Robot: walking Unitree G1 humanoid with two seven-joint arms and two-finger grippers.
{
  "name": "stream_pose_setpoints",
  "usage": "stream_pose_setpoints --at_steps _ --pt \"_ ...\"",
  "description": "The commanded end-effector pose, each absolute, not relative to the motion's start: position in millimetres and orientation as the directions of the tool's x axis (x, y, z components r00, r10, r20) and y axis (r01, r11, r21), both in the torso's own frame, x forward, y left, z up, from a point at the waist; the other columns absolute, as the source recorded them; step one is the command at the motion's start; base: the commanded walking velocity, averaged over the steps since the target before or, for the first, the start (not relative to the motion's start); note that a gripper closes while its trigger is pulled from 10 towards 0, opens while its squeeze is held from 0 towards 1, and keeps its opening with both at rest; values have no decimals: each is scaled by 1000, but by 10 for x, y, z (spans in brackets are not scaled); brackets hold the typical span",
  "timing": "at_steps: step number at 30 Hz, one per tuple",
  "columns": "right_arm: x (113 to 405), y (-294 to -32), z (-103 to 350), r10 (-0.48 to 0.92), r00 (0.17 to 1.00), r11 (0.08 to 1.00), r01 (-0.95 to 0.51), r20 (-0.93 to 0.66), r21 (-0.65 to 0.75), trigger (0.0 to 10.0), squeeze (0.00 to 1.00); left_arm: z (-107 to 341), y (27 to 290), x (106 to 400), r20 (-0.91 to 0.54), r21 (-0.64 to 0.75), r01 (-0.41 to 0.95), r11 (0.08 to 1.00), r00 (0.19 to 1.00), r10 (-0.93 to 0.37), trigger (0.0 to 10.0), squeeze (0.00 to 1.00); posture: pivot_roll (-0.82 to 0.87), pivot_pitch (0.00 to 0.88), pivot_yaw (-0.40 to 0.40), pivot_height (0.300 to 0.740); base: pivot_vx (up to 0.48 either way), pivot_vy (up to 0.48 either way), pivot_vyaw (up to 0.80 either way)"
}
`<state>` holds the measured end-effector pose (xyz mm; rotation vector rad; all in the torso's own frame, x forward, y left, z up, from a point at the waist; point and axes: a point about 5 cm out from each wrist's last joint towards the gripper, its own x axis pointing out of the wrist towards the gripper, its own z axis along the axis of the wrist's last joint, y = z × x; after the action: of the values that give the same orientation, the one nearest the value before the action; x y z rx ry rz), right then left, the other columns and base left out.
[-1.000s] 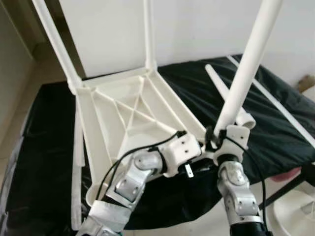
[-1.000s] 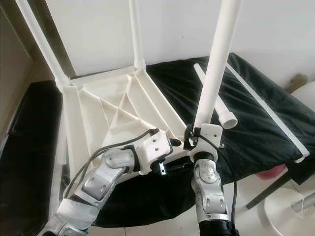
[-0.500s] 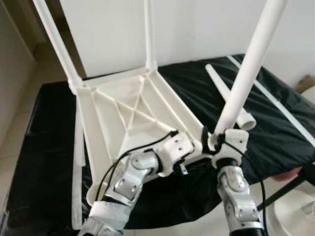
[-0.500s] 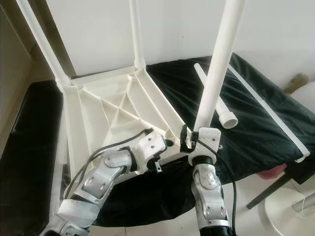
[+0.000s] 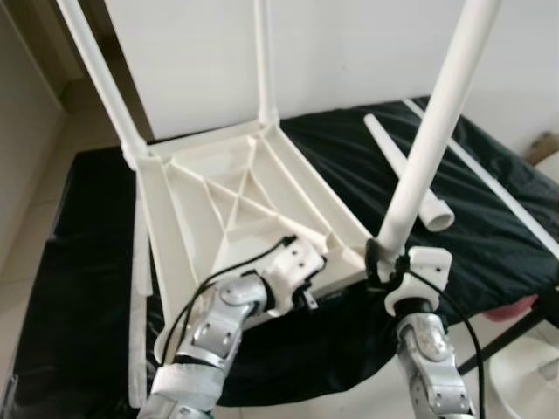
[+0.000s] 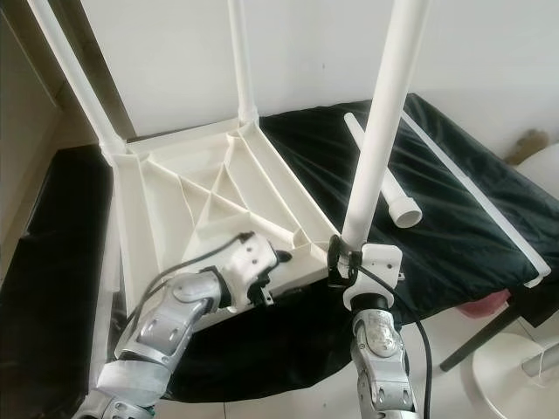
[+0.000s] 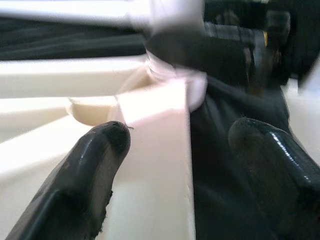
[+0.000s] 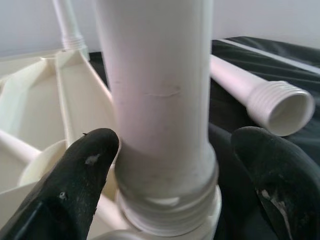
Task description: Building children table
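Left eye view: the white plastic table (image 5: pixel 236 209) lies upside down on a black-covered tabletop (image 5: pixel 79 262), two legs standing at its far corners. At about four o'clock on it the third leg (image 5: pixel 432 131) stands in its corner socket, with the right pincer (image 5: pixel 381 258) at its base. A spare leg (image 5: pixel 403 175) lies just beyond.

Left wrist view: the left pincer (image 7: pixel 177 145) is open astride the table's rim.

Right wrist view: the fingers (image 8: pixel 75 180) stand clear on either side of the leg's collar, open. It looks light, stiff and smooth, likely slippery; I'd grip low, near the threads.
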<state>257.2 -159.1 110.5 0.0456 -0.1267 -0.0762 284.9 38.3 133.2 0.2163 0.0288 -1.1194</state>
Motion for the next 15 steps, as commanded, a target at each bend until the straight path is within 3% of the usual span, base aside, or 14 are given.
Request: stream_pose_setpoints --at_steps 1,6,15 --pt "2541 -1575 1067 -60 992 997 53 112 61 10000 0 1351 488 2913 -69 149 780 608 622 -780 10000 0 -91 0 59 740 0 0 0" --pt "2480 -1548 1049 3 993 998 -11 116 68 10000 0 1309 506 2723 -25 35 849 528 529 -848 10000 0 -86 0 61 740 0 0 0" --pt "2434 -1598 1103 71 989 995 -79 134 56 10000 0 1339 506 2581 -5 -21 903 429 429 -903 10000 0 -86 0 65 740 0 0 0"
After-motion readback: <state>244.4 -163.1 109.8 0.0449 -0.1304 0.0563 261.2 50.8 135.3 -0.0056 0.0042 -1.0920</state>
